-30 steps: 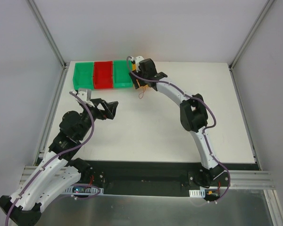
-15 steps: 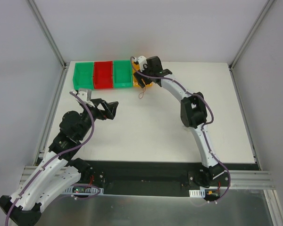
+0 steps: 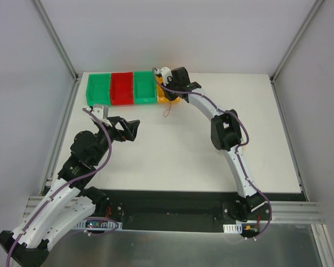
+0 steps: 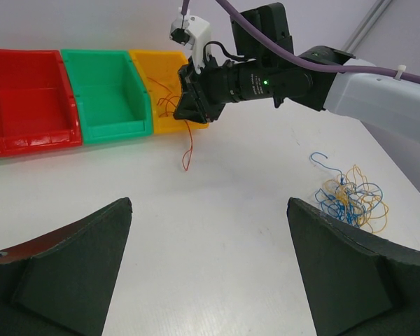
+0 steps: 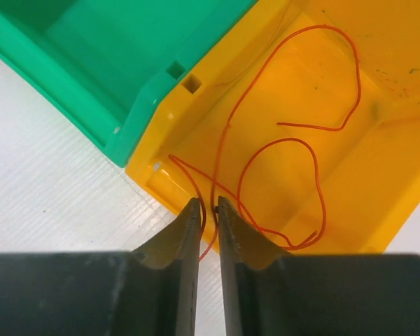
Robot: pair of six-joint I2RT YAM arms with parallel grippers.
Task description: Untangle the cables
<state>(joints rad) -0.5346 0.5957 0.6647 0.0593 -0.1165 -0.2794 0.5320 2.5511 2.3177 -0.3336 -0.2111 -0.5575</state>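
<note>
1. Row of bins, far left of the white table [image 4: 217,280]: outer green bin [image 3: 98,102], red bin [image 4: 38,140], inner green bin [image 4: 112,129]. They stand edge to edge, apparently one per wire colour.
2. Left gripper [image 4: 208,206]: jaws spread wide and holding nothing. It is parked near-left, likely to leave the far side clear.
3. Yellow bin [image 5: 406,140], right end of the row. An orange wire [image 5: 226,129] curls inside it, one end trailing over the near rim.
4. Right gripper [image 5: 208,203]: at that rim, jaws drawn almost together around the orange wire. A slit remains, so whether it is clamped cannot be told.
5. Cables [image 4: 350,199]: a blue, yellow and white tangle, right of the bins, well apart and untouched.
6. Markings: no legible brand, label or writing.
</note>
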